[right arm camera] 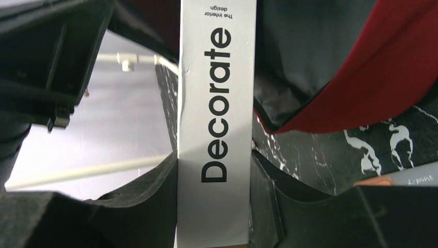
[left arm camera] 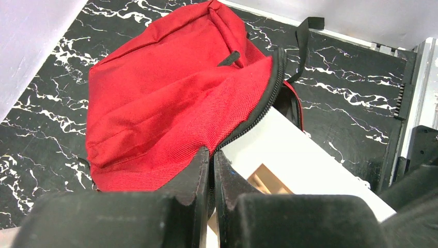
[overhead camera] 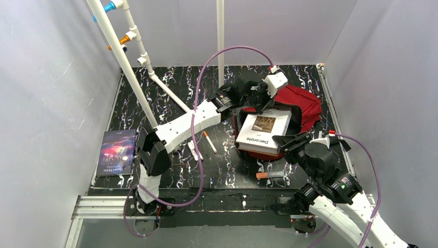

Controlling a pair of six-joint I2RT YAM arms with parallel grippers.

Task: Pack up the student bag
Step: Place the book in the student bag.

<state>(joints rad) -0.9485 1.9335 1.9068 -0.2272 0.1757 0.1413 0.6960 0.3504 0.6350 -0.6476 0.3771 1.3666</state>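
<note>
The right gripper [right arm camera: 214, 165] is clenched on the spine of the white book [right arm camera: 217, 77], mid-frame. The left gripper [left arm camera: 212, 160] pinches the zip edge of the student bag [left arm camera: 165, 93], which lies right of centre in the overhead view. I'd lift that flap higher and slide the book in level, so its corners don't snag.

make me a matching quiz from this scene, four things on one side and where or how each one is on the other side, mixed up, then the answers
Things:
1. student bag
2. white book
3. dark-cover book
4. left gripper

Place or state:
A. lies flat at far left, untouched
B. spine clamped in the right gripper
C. pinched shut on the bag's zip edge
D. red, zip mouth open

Pairs: 1-D, 2-B, 3-A, 4-C
</note>
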